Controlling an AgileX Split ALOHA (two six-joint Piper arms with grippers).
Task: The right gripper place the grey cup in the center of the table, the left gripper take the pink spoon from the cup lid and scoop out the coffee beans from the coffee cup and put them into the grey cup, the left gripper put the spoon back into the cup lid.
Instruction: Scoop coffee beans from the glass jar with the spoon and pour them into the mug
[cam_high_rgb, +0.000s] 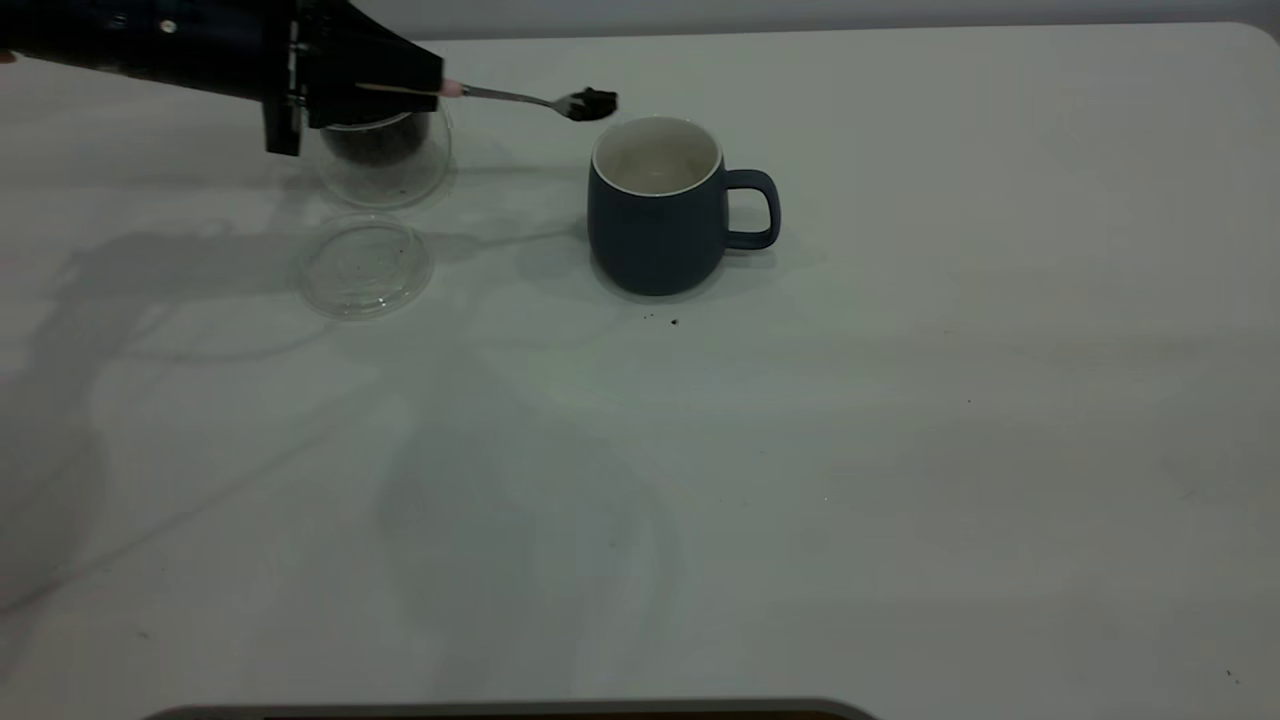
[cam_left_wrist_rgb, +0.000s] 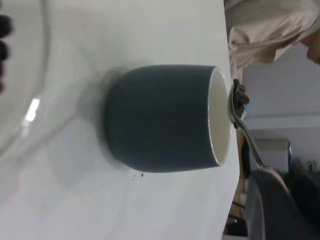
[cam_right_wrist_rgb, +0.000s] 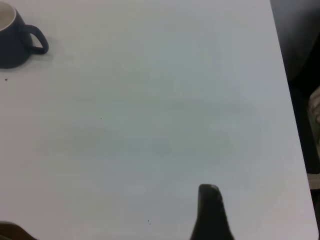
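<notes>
My left gripper is shut on the pink spoon and holds it level above the table. The spoon's bowl carries a few coffee beans and hovers just beside the far left rim of the grey cup. The left wrist view shows the spoon at the grey cup's mouth. The grey cup stands upright, its inside white. The clear coffee cup with beans stands under the left gripper. The clear cup lid lies in front of it. My right gripper is far from the cup.
A few dark specks lie on the table just in front of the grey cup. The right wrist view shows the grey cup far off and the table's right edge.
</notes>
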